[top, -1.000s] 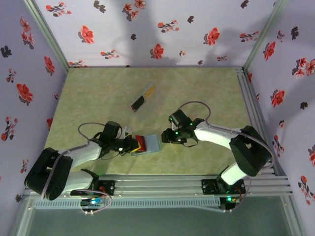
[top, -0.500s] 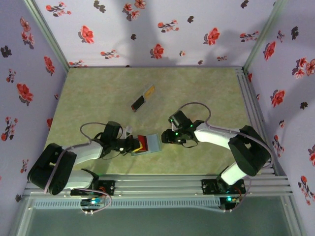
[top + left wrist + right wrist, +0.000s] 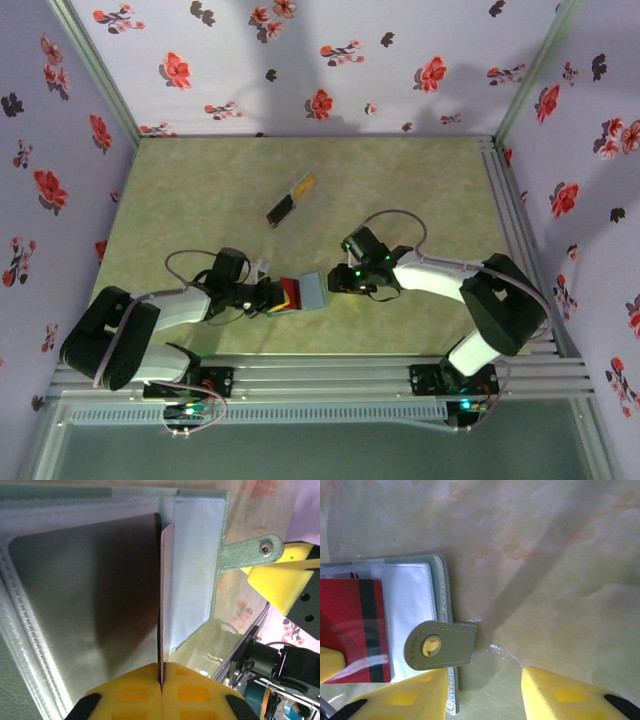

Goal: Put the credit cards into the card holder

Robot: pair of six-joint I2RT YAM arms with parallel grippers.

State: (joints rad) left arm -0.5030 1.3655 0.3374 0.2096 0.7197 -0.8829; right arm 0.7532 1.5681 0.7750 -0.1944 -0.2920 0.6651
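Note:
My left gripper is shut on the near edge of a red credit card with a black stripe. In the left wrist view the card stands edge-on between the yellow fingertips, its far end over the clear pockets of the open grey-teal card holder. My right gripper is open just right of the holder. One of its fingers lies at the holder's edge below the snap strap; the other rests over bare table. A dark card and a yellow card lie farther back.
The green marbled table is walled by flowered panels on three sides. An aluminium rail runs along the near edge by the arm bases.
The right gripper's jaws have narrowed a little beside the holder. The left arm has eased slightly right with the red card.

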